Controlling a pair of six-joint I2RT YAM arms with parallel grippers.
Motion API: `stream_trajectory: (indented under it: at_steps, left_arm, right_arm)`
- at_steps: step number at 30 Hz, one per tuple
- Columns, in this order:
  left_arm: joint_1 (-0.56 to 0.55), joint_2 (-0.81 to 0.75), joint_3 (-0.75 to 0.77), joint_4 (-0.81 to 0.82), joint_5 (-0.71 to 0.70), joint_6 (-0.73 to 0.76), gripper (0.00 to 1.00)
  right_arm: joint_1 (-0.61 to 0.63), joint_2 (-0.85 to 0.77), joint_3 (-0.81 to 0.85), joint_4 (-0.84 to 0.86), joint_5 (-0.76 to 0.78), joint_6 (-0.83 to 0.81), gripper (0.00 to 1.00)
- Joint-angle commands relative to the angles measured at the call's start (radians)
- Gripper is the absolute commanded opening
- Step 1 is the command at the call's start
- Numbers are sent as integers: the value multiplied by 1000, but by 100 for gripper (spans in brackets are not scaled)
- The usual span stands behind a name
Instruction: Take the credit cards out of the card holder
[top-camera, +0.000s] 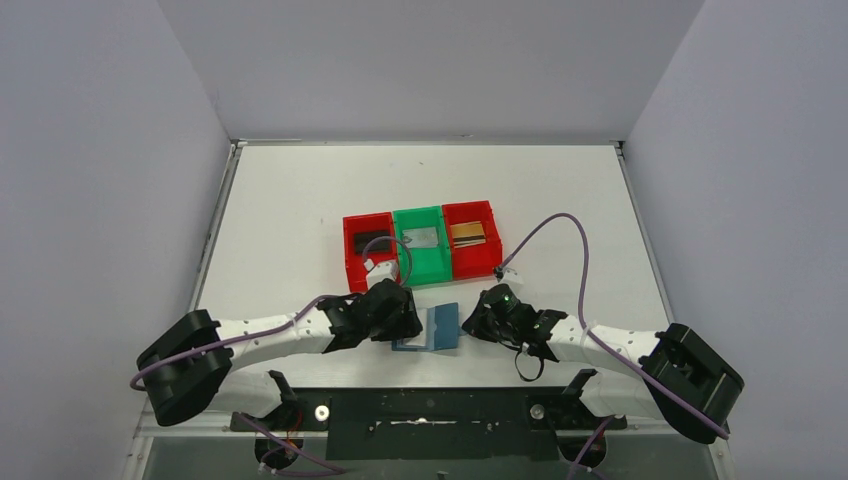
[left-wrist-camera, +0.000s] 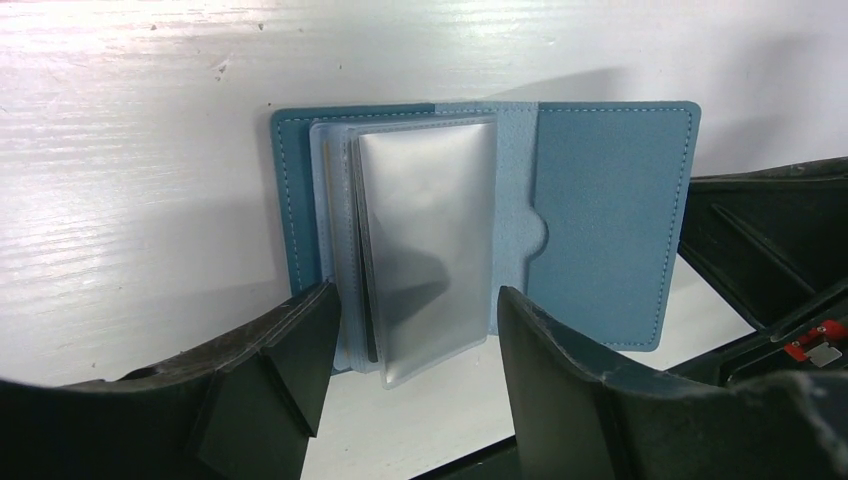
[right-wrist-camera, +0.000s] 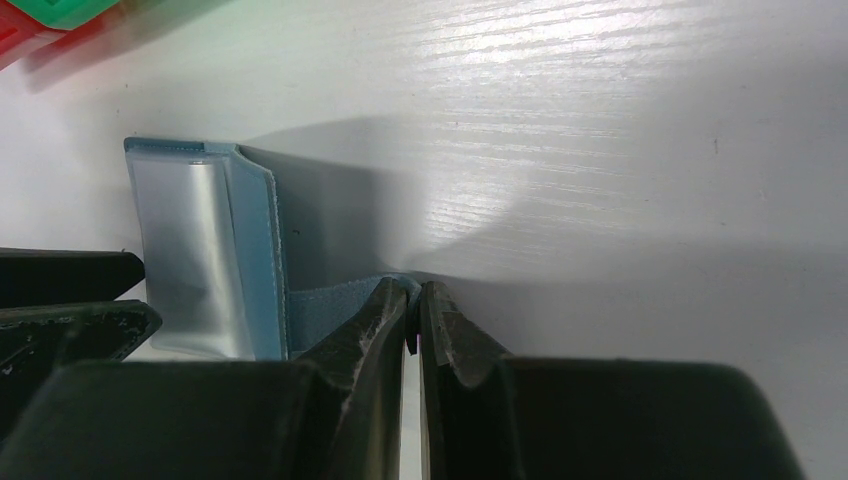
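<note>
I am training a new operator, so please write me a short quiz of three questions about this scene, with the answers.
1. True or false: the card holder lies open on the table.
2. Which bin holds the silver-grey card? A. the left red bin. B. the green bin. C. the right red bin.
3. Which gripper's jaws stand open?

Key:
1. True.
2. B.
3. The left gripper.
</note>
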Motion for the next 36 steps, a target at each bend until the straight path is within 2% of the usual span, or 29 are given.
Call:
stream_trajectory:
  at_steps: [1,13,23,36]
  left_arm:
    - [-9,-36,53,-12,-38,3,59]
    - [-13,21,48,52,22,12,58]
    - [-17,-34,48,87,17,11,54]
    - [-24,-2,95,-14,-21,12,56]
  right_arm:
    - [-7,4,33,18,23,-11,0]
    - [-7,-2,32,14,21,-8,0]
    - [-7,-3,33,8,21,-11,0]
    - [-8,3,35,12,13,-12,0]
